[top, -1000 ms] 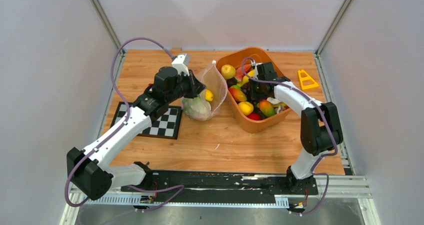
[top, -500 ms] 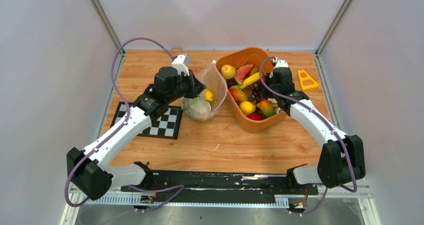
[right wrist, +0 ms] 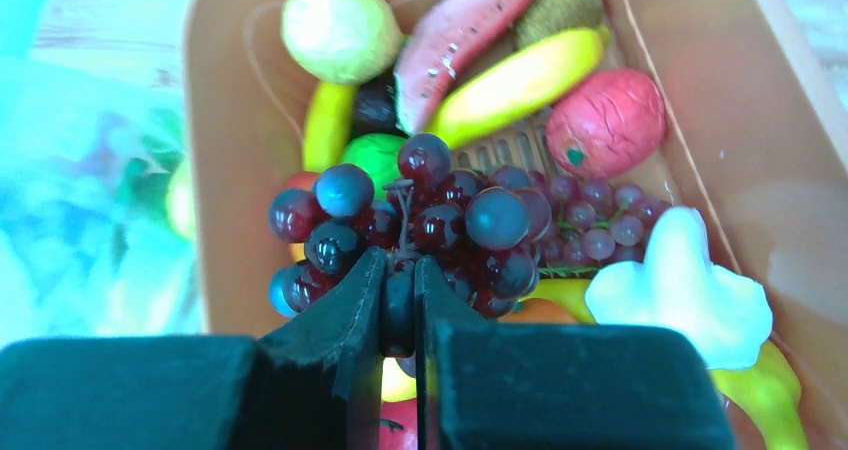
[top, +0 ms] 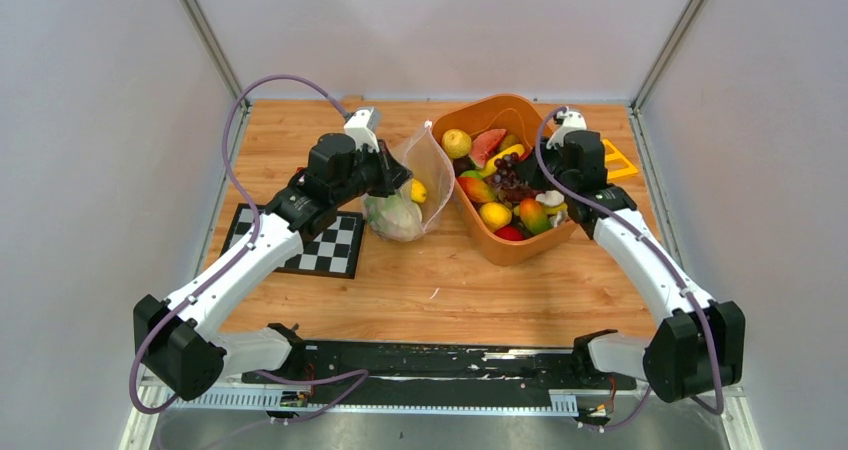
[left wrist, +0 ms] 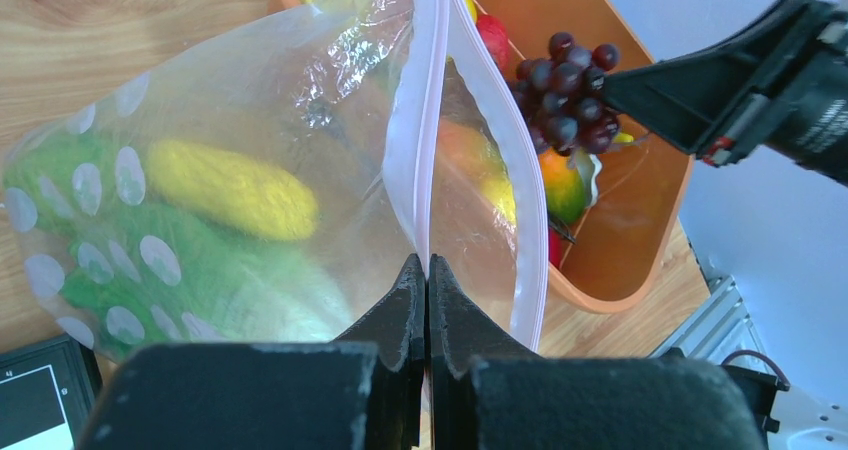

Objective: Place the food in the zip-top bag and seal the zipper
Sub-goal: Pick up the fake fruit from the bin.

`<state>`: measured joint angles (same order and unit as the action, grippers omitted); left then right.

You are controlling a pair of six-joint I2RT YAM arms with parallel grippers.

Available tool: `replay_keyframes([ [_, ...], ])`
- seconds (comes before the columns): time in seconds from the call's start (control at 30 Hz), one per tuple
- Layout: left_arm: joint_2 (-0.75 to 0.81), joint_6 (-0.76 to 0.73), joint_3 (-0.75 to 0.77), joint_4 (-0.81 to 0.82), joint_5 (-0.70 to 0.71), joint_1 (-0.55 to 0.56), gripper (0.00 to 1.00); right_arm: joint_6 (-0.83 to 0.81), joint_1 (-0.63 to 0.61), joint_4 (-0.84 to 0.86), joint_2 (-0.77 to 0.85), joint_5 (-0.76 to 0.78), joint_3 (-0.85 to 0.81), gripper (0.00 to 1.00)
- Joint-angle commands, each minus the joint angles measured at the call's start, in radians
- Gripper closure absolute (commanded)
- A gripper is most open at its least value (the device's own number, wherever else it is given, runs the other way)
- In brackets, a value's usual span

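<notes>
While the left arm had not budged over the last second, the right arm had done all the moving. A second earlier its wrist was sunk among the fruit in the basket (top: 520, 245); now the arm had swung outward and risen, and the right gripper (right wrist: 400, 270) was clamped on the stem of the grapes (right wrist: 430, 215), holding the bunch clear above the rest of the fruit. From the top view the grapes (top: 510, 178) hung over the middle of the basket, not yet across its left rim.

The left gripper (left wrist: 427, 270) was pinched tight on one lip of the bag (left wrist: 250, 120), right at the zipper strip (left wrist: 428, 90), propping the mouth open and turned toward the basket. The bag stood on the table just beside the basket's left wall, its two lips apart. Inside it lay a yellow piece (left wrist: 230, 190) and a green cabbage (left wrist: 200, 280).

The lift meant that a pick was done and the carry was the step in hand, as I judged it. The grapes needed to travel left, over the rim and down between the lips. The opening looked narrow for so knobbly a bunch, so a berry could catch on the strip and pull it from the left grip. Much remained: a watermelon slice (right wrist: 470, 30), a banana (right wrist: 520, 80) and other pieces sat in the basket, and the zipper was unsealed.
</notes>
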<state>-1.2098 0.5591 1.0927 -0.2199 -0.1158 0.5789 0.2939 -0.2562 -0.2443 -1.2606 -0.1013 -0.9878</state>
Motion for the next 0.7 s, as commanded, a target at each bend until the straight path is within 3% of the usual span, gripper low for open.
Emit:
replay_keyframes([
  [0.0,0.008,-0.01,0.023,0.019,-0.012,-0.004,1.0,-0.002,0.003,0.053,0.104,-0.06,-0.058,1.0],
  [0.47,0.007,-0.003,0.017,0.026,-0.024,-0.005,1.0,0.047,0.004,0.152,0.215,-0.224,-0.045,1.0],
  [0.67,0.002,0.003,0.015,0.035,-0.037,-0.004,1.0,0.176,0.001,0.376,0.272,-0.369,0.011,1.0],
])
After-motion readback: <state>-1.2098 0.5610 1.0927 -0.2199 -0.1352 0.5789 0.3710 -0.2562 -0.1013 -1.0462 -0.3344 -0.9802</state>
